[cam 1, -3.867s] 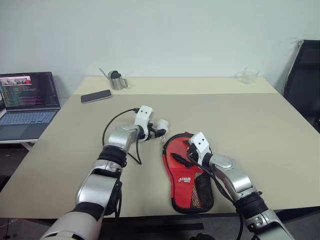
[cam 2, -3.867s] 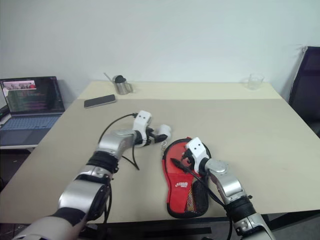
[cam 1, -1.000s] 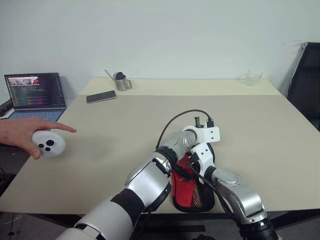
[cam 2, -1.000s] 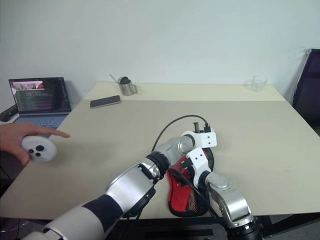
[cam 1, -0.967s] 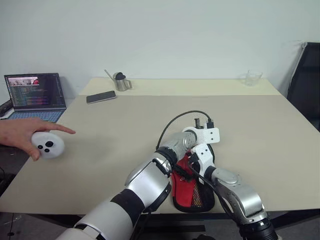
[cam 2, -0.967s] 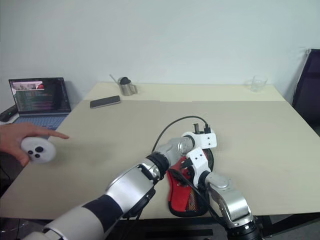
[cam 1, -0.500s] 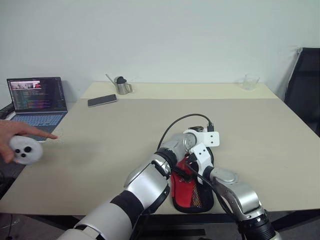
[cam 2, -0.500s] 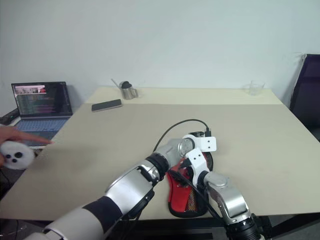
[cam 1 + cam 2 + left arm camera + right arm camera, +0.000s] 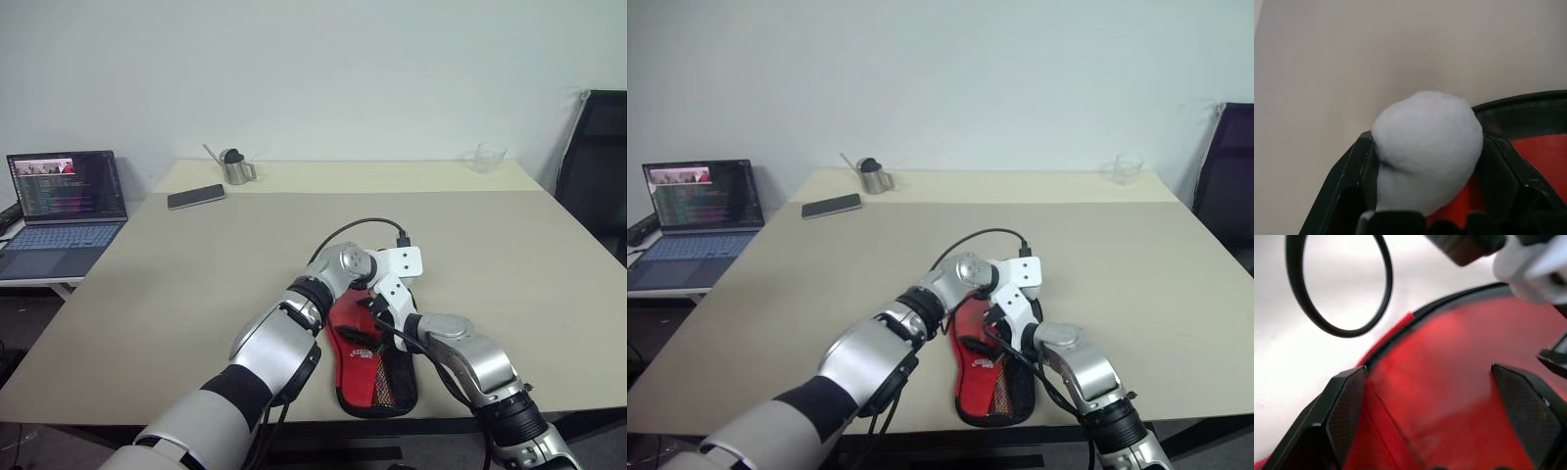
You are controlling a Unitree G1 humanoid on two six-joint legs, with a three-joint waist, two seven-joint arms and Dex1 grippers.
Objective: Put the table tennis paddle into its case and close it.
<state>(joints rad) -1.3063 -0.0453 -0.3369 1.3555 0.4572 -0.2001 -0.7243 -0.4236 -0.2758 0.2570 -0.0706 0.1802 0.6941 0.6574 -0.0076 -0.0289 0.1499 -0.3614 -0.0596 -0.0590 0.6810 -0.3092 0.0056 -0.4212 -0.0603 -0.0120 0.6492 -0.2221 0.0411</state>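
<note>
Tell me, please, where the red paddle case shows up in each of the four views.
Left eye view: case near the table's front edge, low centre.
Right eye view: case low centre.
Left wrist view: its black rim behind the white pom-pom.
Right wrist view: red face centre.
Shared landmark: the case's black rim.

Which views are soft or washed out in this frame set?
Right wrist view: the red case and black cable loop are blurred, the table blown out white. Left wrist view: the white pom-pom is close and soft. Head views: evenly lit and clear.
</note>
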